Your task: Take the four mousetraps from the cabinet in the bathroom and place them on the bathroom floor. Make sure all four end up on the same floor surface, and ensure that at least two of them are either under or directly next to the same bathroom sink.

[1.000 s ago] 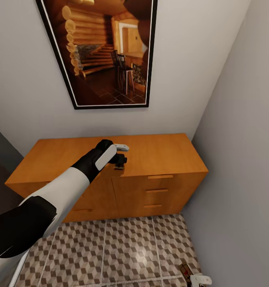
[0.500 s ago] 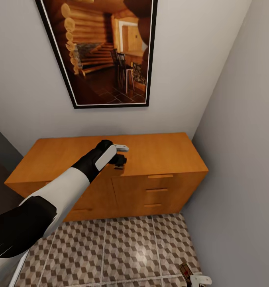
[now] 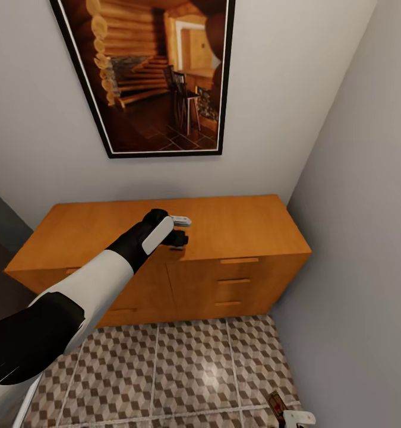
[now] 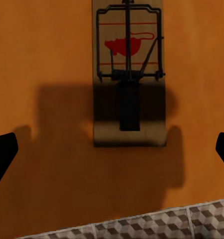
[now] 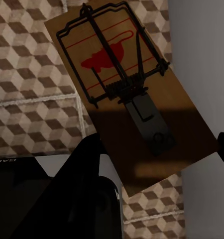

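Where wire crosses wood, flat rectangular mousetrap [image 4: 129, 74].

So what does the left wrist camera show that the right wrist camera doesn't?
Left wrist: a small brown wooden mousetrap with dark wire lying flat on the orange-brown wooden cabinet top, between the spread black fingertips of the left gripper.

Right wrist: another wooden mousetrap, held tilted above the floor beside a grey wall.

Both: a red-printed trap and the cube-patterned tile floor.
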`<state>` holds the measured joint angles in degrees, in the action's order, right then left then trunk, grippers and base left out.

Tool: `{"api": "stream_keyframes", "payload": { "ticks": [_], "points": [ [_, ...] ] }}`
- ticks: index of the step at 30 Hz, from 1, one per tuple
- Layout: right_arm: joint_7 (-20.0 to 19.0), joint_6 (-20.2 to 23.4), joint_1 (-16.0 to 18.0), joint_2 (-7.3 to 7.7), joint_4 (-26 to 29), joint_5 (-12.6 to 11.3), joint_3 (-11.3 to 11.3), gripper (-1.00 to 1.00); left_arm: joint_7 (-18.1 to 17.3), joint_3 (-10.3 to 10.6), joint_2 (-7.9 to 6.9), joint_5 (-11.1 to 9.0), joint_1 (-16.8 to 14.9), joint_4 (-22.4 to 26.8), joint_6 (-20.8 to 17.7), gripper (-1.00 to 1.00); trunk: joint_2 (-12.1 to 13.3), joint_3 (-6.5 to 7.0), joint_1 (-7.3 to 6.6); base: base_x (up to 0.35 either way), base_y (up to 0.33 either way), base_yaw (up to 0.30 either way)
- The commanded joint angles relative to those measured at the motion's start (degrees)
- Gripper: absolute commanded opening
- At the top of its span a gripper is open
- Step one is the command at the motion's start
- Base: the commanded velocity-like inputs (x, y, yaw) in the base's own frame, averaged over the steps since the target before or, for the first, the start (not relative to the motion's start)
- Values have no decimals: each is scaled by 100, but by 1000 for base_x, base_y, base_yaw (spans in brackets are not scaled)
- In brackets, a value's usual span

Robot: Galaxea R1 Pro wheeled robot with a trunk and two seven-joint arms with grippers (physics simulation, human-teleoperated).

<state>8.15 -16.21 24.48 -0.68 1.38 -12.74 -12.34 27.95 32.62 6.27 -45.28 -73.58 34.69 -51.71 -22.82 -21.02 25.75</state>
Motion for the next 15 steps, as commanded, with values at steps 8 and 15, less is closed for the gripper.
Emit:
{"api": "stream_keyframes", "payload": {
  "ticks": [8, 15],
  "points": [
    [3, -22, 4, -2, -6, -62, -49, -100, 63, 25, -3, -60, -7, 3, 2, 100, -10, -15, 3, 106, -101, 0],
    [4, -22, 4, -2, -6, -62, -49, -100, 99, 25, -3, -52, -7, 2, 3, 100, -10, -16, 3, 26, -24, 0]
  ]
}}
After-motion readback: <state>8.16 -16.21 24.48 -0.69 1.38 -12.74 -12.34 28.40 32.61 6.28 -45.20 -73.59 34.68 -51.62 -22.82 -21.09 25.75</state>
